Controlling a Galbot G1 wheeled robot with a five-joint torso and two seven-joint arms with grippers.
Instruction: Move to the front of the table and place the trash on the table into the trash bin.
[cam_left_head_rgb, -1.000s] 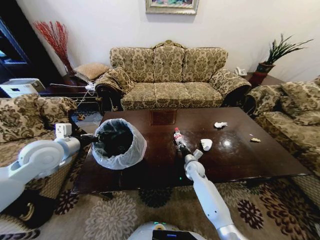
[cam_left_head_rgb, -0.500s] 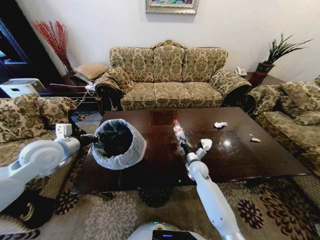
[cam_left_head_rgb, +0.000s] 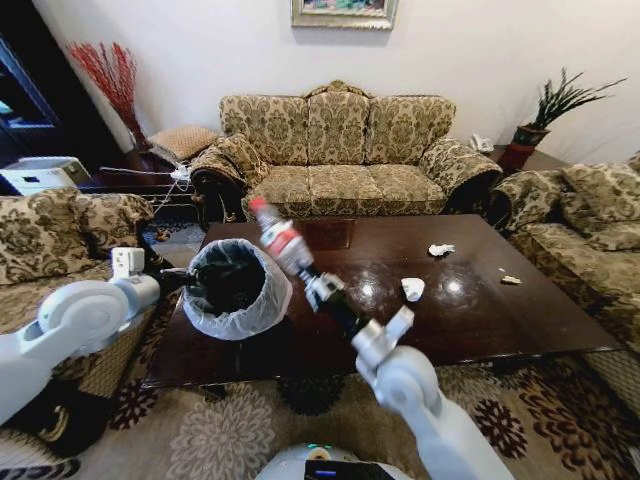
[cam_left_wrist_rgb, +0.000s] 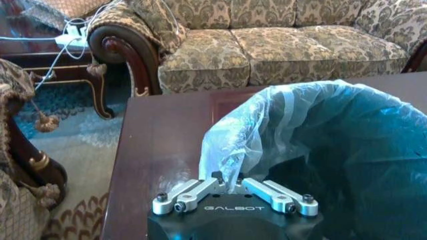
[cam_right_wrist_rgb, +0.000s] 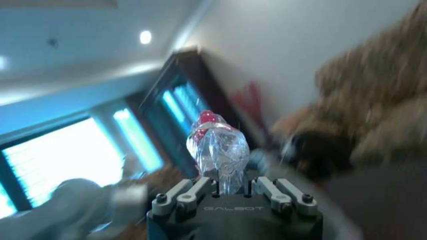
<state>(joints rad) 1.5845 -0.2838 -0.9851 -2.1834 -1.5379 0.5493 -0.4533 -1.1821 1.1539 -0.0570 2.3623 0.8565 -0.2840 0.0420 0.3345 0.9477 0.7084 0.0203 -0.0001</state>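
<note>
My right gripper (cam_left_head_rgb: 312, 283) is shut on a clear red-capped bottle (cam_left_head_rgb: 279, 237), one piece of the trash, held tilted in the air just right of the trash bin (cam_left_head_rgb: 236, 290). The right wrist view shows the bottle (cam_right_wrist_rgb: 217, 149) sticking up between the closed fingers of that gripper (cam_right_wrist_rgb: 230, 188). The black bin with its whitish bag stands on the left part of the dark table (cam_left_head_rgb: 490, 315). At the bin's left side my left gripper (cam_left_head_rgb: 183, 281) is shut on the bag rim (cam_left_wrist_rgb: 230, 165). A white paper wad (cam_left_head_rgb: 440, 249), a white scrap (cam_left_head_rgb: 412, 289) and a yellowish scrap (cam_left_head_rgb: 511, 280) lie on the table.
A patterned sofa (cam_left_head_rgb: 340, 150) stands behind the table, with matching armchairs at the left (cam_left_head_rgb: 50, 235) and right (cam_left_head_rgb: 590, 220). A potted plant (cam_left_head_rgb: 535, 120) sits on a side table at the back right. Patterned carpet (cam_left_head_rgb: 520, 410) runs along the near edge.
My right arm has lifted the bottle from above the table's middle and swung it up and to the left, next to the bin. The left arm and bin have stayed put.
</note>
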